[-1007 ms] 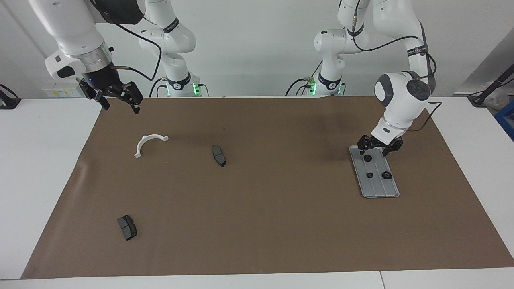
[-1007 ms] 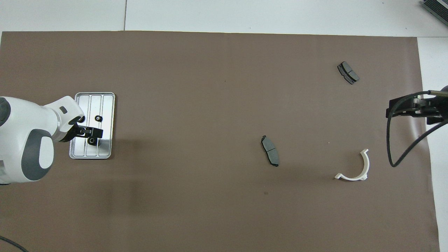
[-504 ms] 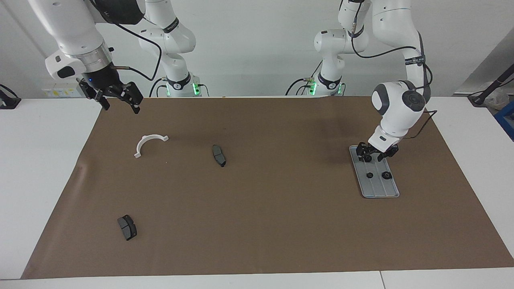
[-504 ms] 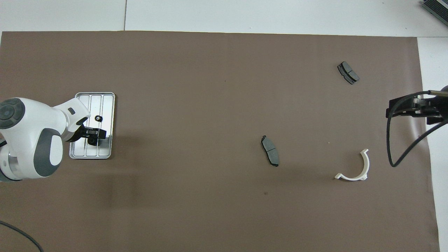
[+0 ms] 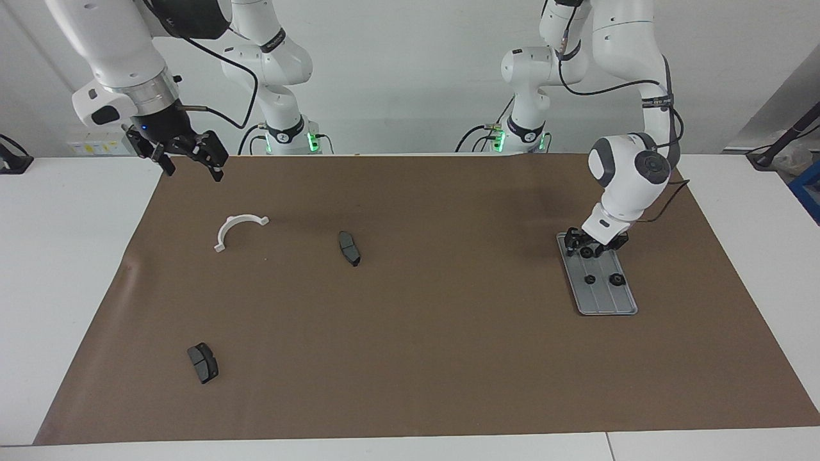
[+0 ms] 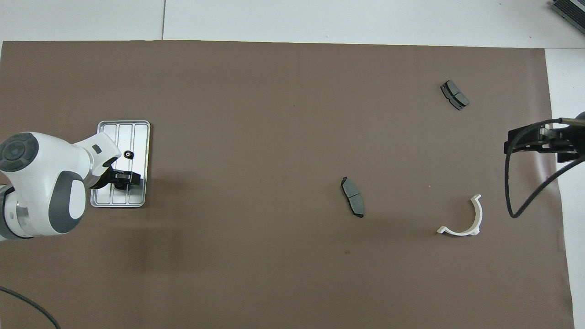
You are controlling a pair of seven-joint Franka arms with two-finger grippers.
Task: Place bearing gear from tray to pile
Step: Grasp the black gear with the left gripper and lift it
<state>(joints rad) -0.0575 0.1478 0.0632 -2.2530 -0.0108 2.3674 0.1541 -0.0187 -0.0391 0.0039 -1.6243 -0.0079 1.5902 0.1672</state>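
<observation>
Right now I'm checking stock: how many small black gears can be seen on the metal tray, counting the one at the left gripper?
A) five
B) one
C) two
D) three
D: on the tray, two gears lie free, and a third sits at the left gripper.

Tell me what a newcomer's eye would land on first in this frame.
The left gripper, down in the silver tray at the left arm's end of the table, around one of its small black gears; two more gears lie in the tray farther from the robots. Next, the white half-ring bracket and two dark pads scattered toward the right arm's end, where the right gripper waits, raised and open.
</observation>
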